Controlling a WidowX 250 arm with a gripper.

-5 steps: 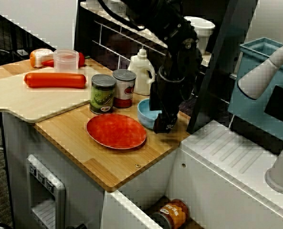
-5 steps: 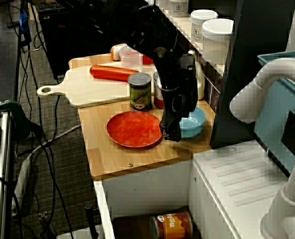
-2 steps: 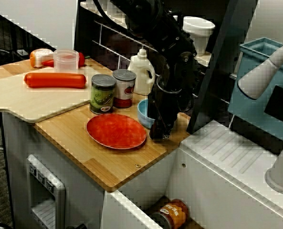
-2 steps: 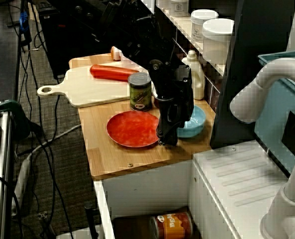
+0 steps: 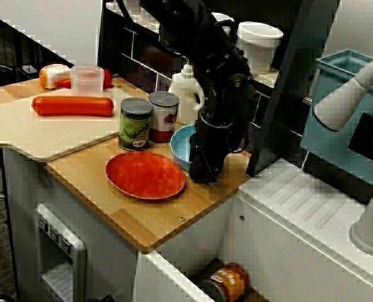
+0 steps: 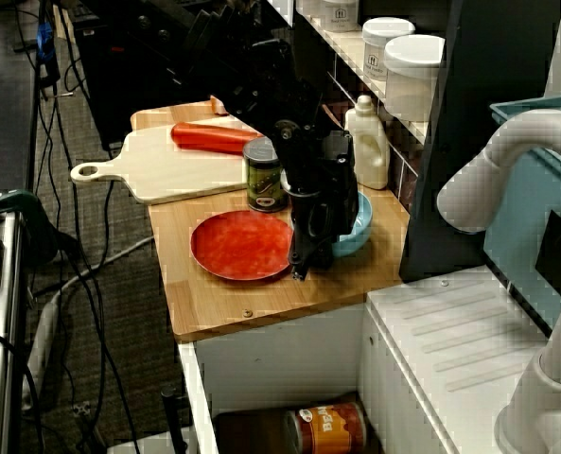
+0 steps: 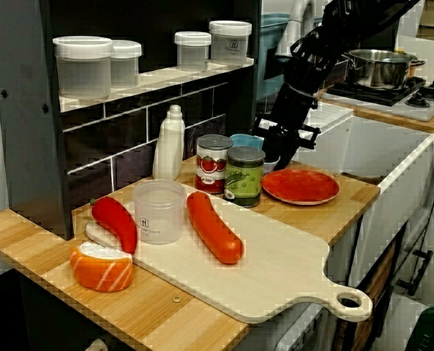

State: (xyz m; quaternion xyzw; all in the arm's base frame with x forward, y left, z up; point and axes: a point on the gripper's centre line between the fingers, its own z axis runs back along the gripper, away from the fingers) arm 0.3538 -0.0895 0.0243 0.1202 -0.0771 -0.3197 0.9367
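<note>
Since a second ago the gripper [image 5: 206, 175] has been carried leftward along the wooden counter [image 5: 150, 221], and the blue bowl [image 5: 181, 143] has been shifted with it, so that it now lies just beside the red-labelled can [image 5: 164, 116] and in front of the white bottle [image 5: 187, 94]. The red plate [image 5: 145, 175] has also been displaced to the left, and its edge appears to be touched by the fingers. The fingers are set low at the bowl's right rim; whether the rim is pinched or merely pushed cannot be told from these views. The bowl is judged to be sliding under the gripper's contact
</note>
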